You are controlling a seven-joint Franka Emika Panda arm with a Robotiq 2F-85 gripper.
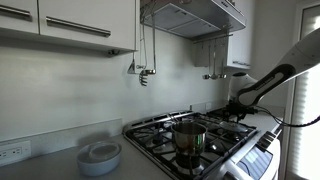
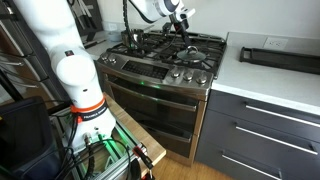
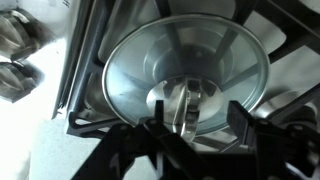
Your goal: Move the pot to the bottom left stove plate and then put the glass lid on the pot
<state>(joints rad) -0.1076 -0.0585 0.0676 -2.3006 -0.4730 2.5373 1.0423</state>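
Observation:
The glass lid (image 3: pixel 185 65) lies flat on a black burner grate (image 3: pixel 90 110) and fills the wrist view; its upright metal handle (image 3: pixel 186 105) is at its middle. My gripper (image 3: pixel 200 122) is open just above the lid, one finger on each side of the handle, not touching it. The gripper also shows in both exterior views (image 1: pixel 237 106) (image 2: pixel 181 22), low over a burner toward the front of the stove. The shiny steel pot (image 1: pixel 188 138) stands uncovered on a front burner of the cooktop (image 1: pixel 160 132), apart from the gripper.
Two stove knobs (image 3: pixel 14 40) are at the left of the wrist view. White stacked dishes (image 1: pixel 100 155) sit on the counter beside the stove. A black tray (image 2: pixel 275 55) lies on the counter. A range hood (image 1: pixel 195 15) hangs above the cooktop.

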